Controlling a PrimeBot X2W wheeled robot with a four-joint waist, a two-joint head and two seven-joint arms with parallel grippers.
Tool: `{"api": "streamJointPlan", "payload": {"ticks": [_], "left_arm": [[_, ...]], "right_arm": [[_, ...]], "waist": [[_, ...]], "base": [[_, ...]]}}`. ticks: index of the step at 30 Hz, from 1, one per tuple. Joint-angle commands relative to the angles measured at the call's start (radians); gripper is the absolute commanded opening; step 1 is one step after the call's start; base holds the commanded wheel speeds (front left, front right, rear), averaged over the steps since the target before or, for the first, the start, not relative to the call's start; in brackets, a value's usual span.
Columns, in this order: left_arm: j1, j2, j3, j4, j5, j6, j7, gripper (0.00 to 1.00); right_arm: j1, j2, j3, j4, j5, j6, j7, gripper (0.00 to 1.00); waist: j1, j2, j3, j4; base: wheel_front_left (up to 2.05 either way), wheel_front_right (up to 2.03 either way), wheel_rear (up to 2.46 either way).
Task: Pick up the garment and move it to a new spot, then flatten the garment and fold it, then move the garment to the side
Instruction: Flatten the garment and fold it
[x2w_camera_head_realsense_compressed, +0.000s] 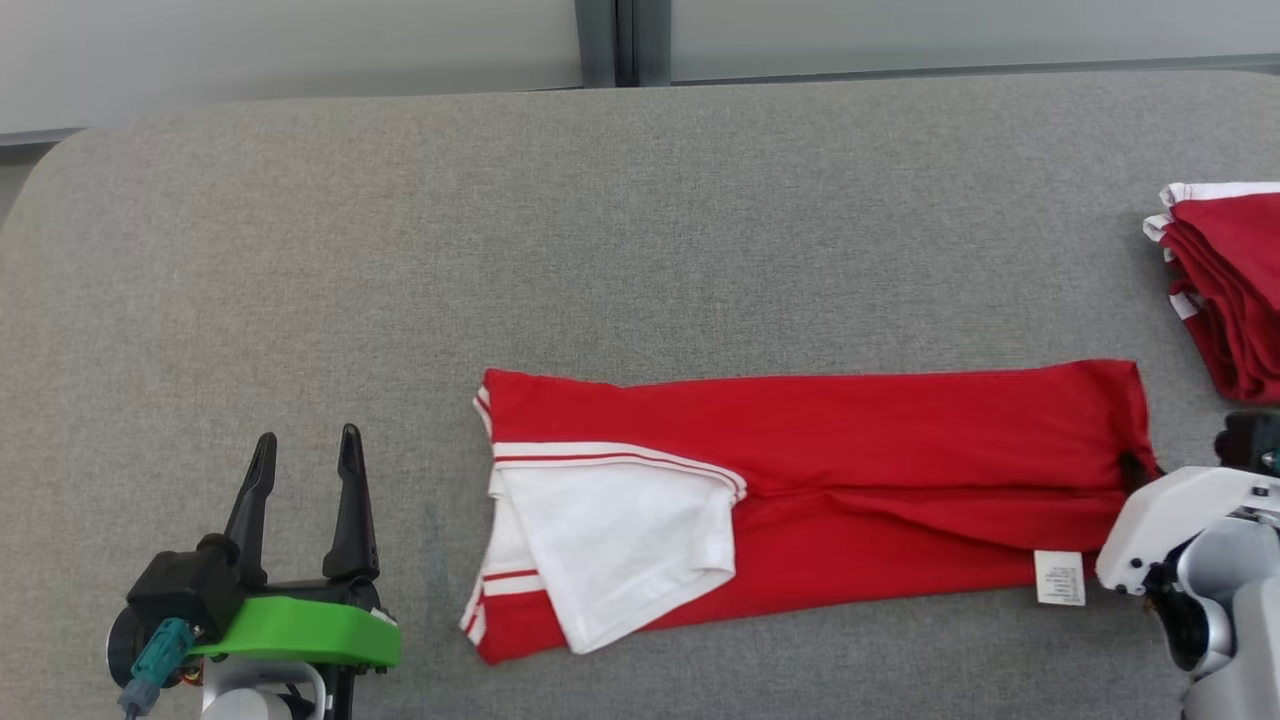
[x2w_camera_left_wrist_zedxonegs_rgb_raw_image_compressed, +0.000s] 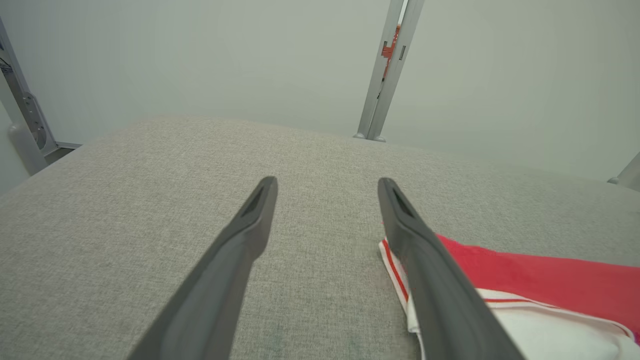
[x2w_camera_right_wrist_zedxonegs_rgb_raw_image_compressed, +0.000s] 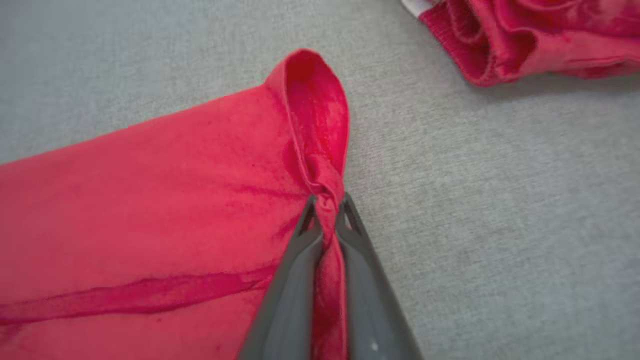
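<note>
The garment (x2w_camera_head_realsense_compressed: 850, 440) is a red shirt with white sleeve trim, folded into a long band across the grey table (x2w_camera_head_realsense_compressed: 600, 220), its white sleeve (x2w_camera_head_realsense_compressed: 620, 540) on top at the left end. My right gripper (x2w_camera_right_wrist_zedxonegs_rgb_raw_image_compressed: 327, 202) is shut on the garment's (x2w_camera_right_wrist_zedxonegs_rgb_raw_image_compressed: 150, 200) right-end hem, which bunches up between the fingers (x2w_camera_right_wrist_zedxonegs_rgb_raw_image_compressed: 295, 280). In the head view that gripper (x2w_camera_head_realsense_compressed: 1135, 468) is at the garment's right edge, mostly hidden by its pale wrist. My left gripper (x2w_camera_head_realsense_compressed: 308, 445) stands open over bare table to the left of the garment, holding nothing; its wrist view shows the garment's (x2w_camera_left_wrist_zedxonegs_rgb_raw_image_compressed: 540, 280) corner beside the right finger (x2w_camera_left_wrist_zedxonegs_rgb_raw_image_compressed: 430, 260).
A second pile of red cloth with white trim (x2w_camera_head_realsense_compressed: 1225, 285) lies at the table's right edge, close to my right gripper, and appears as a red pile (x2w_camera_right_wrist_zedxonegs_rgb_raw_image_compressed: 525, 35) in the right wrist view. A wall with a metal post (x2w_camera_left_wrist_zedxonegs_rgb_raw_image_compressed: 387, 70) stands behind the table.
</note>
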Motion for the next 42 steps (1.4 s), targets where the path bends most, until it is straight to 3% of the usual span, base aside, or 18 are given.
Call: {"api": "streamJointPlan", "payload": {"ticks": [1,12,16,21,26,33,42], "left_arm": [[0.002,0.0,0.004,0.001,0.016,-0.005,-0.002,1.0],[-0.026,0.001,-0.003,0.002,0.022,-0.005,-0.002,1.0],[-0.022,0.001,-0.007,0.009,0.016,-0.005,-0.002,1.0],[-0.049,0.001,-0.02,0.025,0.006,0.003,-0.002,1.0],[-0.087,0.001,-0.051,0.052,0.004,0.019,-0.002,1.0],[-0.088,0.001,-0.081,0.066,-0.017,0.026,-0.002,1.0],[-0.106,0.001,-0.114,0.077,-0.035,0.026,-0.002,1.0]], "right_arm": [[0.018,-0.014,-0.023,-0.022,-0.009,-0.002,-0.006,0.0],[0.064,-0.039,-0.174,-0.238,-0.088,-0.002,0.045,0.0],[0.073,-0.017,-0.155,-0.333,-0.114,-0.001,0.089,0.0],[0.089,0.008,-0.059,-0.42,-0.116,-0.002,0.136,0.0],[0.099,0.035,0.121,-0.417,-0.092,-0.002,0.153,0.0],[0.054,0.062,0.379,-0.321,-0.042,-0.002,0.118,0.0],[-0.04,0.068,0.575,-0.163,0.03,-0.002,0.072,0.0]], "waist": [[0.0,0.0,-0.011,-0.009],[0.0,0.0,-0.045,-0.052],[0.0,0.0,-0.054,-0.058],[0.0,0.0,-0.059,-0.044],[0.0,0.0,-0.06,-0.018],[0.0,0.0,-0.054,0.012],[0.0,0.0,-0.035,0.059]], "base": [[0.0,0.0,0.0],[0.0,0.0,0.0],[0.0,0.0,0.0],[0.0,0.0,0.0],[0.0,0.0,0.0],[0.0,0.0,0.0],[0.0,0.0,0.0]]}}
